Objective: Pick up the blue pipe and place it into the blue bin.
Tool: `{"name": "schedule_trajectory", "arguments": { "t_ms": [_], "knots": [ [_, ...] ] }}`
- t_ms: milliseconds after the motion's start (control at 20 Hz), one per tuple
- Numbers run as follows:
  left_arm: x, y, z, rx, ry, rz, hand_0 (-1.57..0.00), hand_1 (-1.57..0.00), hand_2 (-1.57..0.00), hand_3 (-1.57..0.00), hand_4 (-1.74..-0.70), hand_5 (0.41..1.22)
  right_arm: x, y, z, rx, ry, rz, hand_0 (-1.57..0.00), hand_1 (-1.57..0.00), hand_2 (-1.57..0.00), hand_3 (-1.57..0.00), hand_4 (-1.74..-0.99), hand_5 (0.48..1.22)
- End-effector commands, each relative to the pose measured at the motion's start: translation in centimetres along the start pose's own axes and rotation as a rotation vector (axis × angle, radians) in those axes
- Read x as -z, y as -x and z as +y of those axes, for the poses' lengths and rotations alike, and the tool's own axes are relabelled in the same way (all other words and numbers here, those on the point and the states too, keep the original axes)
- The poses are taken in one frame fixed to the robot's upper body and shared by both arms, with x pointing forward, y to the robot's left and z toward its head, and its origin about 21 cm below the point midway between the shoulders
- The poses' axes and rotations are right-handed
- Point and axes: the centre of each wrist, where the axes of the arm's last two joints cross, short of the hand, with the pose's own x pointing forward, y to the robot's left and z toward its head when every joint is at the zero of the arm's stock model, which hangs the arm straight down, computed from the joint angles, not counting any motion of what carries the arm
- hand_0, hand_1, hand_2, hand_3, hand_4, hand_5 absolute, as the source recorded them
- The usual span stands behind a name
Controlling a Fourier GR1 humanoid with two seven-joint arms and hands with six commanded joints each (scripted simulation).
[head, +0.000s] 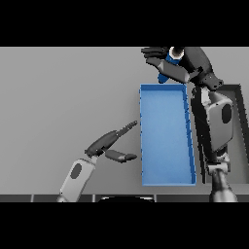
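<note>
One transport step is underway: right hand, fingers curled around blue pipe, must lower into blue bin; left hand relaxed.

pipe in right hand behind bin, left hand left
</note>
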Motion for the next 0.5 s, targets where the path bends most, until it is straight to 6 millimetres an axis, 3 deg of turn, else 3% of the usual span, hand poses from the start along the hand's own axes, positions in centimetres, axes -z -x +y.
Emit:
{"name": "schedule_trajectory", "arguments": {
  "t_ms": [0,450],
  "knots": [
    [0.0,0.0,0.2,0.010,-0.002,0.003,0.00,0.00,0.00,0.00,-0.87,0.413,-0.5,1.2,-1.1,0.013,0.027,0.036,-1.57,-1.57,-1.57,-1.57,-1.741,1.221],
    [-0.7,0.2,-0.5,-0.019,-0.002,-0.007,0.00,0.00,0.00,0.00,-0.88,0.423,-8.3,9.8,-2.6,0.065,0.200,0.340,-1.57,-1.57,-1.57,-1.57,-1.741,1.221]
  ]
}}
